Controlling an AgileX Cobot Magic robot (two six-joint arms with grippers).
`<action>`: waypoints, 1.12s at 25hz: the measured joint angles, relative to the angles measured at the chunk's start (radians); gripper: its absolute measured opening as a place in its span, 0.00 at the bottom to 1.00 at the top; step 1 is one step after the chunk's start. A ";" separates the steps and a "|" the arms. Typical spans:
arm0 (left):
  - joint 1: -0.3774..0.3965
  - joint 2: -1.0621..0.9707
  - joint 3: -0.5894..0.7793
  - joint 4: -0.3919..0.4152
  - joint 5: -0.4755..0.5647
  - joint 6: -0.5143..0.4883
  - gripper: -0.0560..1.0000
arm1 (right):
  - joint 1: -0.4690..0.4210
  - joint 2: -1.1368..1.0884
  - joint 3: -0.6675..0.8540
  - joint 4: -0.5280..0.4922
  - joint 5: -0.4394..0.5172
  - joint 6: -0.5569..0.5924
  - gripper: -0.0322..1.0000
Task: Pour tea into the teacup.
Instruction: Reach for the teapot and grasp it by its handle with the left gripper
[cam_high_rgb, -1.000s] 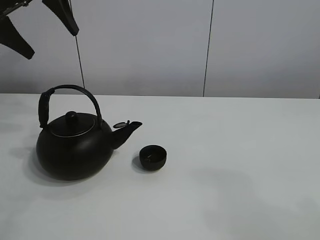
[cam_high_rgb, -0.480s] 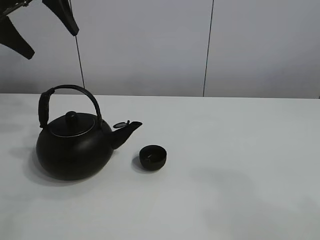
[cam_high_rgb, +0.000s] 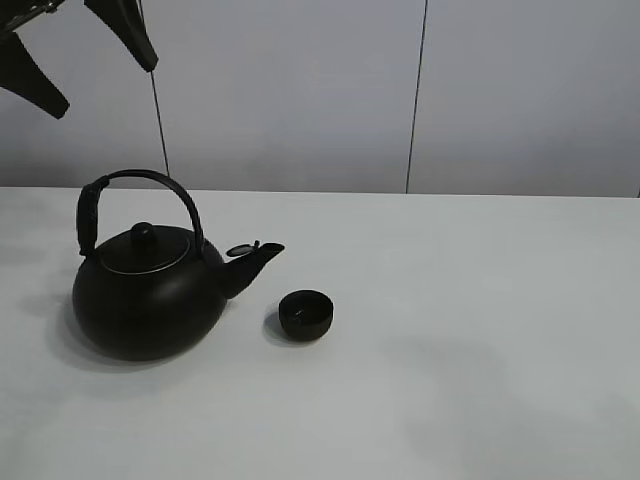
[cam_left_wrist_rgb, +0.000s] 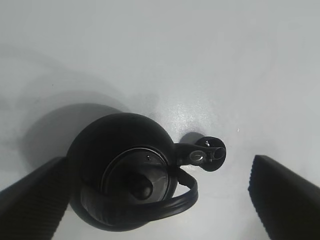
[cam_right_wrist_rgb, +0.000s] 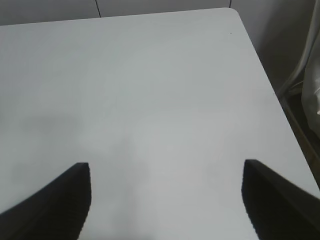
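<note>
Exterior high view: the white worktop (cam_high_rgb: 480, 340) fills the lower half of the frame, with a grey panelled wall (cam_high_rgb: 290, 90) behind it.

Teacup (cam_high_rgb: 305, 314): stands upright on the worktop, a little left of centre frame. It is small, black and without a handle. It sits just to the right of, and slightly lower in the frame than, the kettle's spout (cam_high_rgb: 256, 258). A narrow gap shows between cup and kettle body, so they are not touching. Whether the cup holds anything cannot be told.

Kettle (cam_high_rgb: 148, 300): large, round and black, at the left of the frame, upright on the worktop. The lid (cam_high_rgb: 143, 247) is seated, the arched handle (cam_high_rgb: 140, 180) is raised over it, and the spout points right toward the teacup.

Left gripper (cam_high_rgb: 107, 90): in the upper left corner of the frame, well above the kettle and clear of it. Its jaws stand wide apart and hold nothing. The left wrist view looks straight down on the kettle lid and handle, with one dark finger (cam_left_wrist_rgb: 32, 200) at the lower left and the other at the lower right. Neither finger is in contact with the kettle.

Right gripper (cam_right_wrist_rgb: 166, 164): not seen in the exterior view. In the right wrist view its jaws are parted, with bare worktop between them. Nothing is held. The worktop's edge and rounded corner lie at the upper right of that frame.
</note>
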 joint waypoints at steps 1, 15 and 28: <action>0.000 -0.004 0.000 0.000 0.000 0.000 0.71 | 0.000 0.000 0.000 0.000 0.000 0.000 0.58; -0.074 -0.449 0.226 0.023 -0.431 0.388 0.71 | 0.000 0.000 0.000 0.000 0.000 0.000 0.58; -0.293 -0.814 1.313 0.027 -1.698 0.442 0.71 | 0.000 0.000 0.000 0.000 -0.001 0.000 0.58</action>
